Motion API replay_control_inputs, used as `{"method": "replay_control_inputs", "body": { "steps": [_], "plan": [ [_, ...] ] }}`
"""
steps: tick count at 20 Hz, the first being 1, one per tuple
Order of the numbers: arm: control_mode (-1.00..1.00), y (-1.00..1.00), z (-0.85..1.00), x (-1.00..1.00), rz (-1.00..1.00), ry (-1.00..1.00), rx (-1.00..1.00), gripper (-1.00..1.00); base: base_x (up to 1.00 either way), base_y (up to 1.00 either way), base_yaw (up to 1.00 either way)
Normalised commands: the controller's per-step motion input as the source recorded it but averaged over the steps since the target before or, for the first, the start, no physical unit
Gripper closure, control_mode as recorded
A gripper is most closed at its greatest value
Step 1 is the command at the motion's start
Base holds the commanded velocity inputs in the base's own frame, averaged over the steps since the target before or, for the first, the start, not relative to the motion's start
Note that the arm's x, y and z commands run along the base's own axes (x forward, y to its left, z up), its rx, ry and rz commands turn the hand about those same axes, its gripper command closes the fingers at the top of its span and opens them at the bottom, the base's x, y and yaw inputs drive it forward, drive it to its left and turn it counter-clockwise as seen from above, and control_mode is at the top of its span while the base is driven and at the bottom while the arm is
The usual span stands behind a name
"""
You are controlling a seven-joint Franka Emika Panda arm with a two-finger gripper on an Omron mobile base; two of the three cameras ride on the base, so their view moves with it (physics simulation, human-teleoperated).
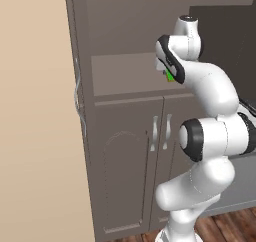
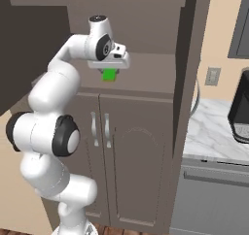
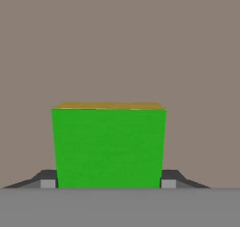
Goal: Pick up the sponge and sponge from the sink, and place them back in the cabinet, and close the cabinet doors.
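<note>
My gripper (image 2: pixel 110 72) is shut on a sponge (image 2: pixel 109 75), a small block with a bright green face and a yellow layer. It hangs just above the open middle shelf (image 2: pixel 151 71) of the dark grey-brown cabinet (image 2: pixel 138 151). In the hand view the sponge (image 3: pixel 108 146) sits between the two dark fingertips (image 3: pixel 48 181), with the shelf's brown surface behind it. From the left a sliver of green sponge (image 1: pixel 170 76) peeks out behind the arm. The upper cabinet doors (image 2: pixel 187 59) stand swung open, one on each side. The sink is out of view.
Lower arched-panel doors (image 1: pixel 127 166) with silver handles are shut below the shelf. A beige wall (image 1: pixel 35 136) runs left of the cabinet. To the right lie a white marble counter (image 2: pixel 214 132), a black appliance (image 2: pixel 240 110) and a wall outlet (image 2: pixel 212 76).
</note>
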Motion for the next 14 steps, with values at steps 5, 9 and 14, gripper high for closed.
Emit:
{"method": "replay_control_inputs", "body": {
  "steps": [5, 9, 14],
  "plan": [
    [-1.00, 0.00, -0.13, 0.41, 0.00, 0.00, 0.00, 1.00, 0.00, 0.00, 0.00],
    [-1.00, 0.00, -0.19, 0.36, 0.00, 0.00, 0.00, 1.00, 0.00, 0.00, 0.00],
    [-1.00, -0.02, -0.25, 0.38, 0.00, 0.00, 0.00, 1.00, 0.00, 0.00, 0.00]
  ]
}}
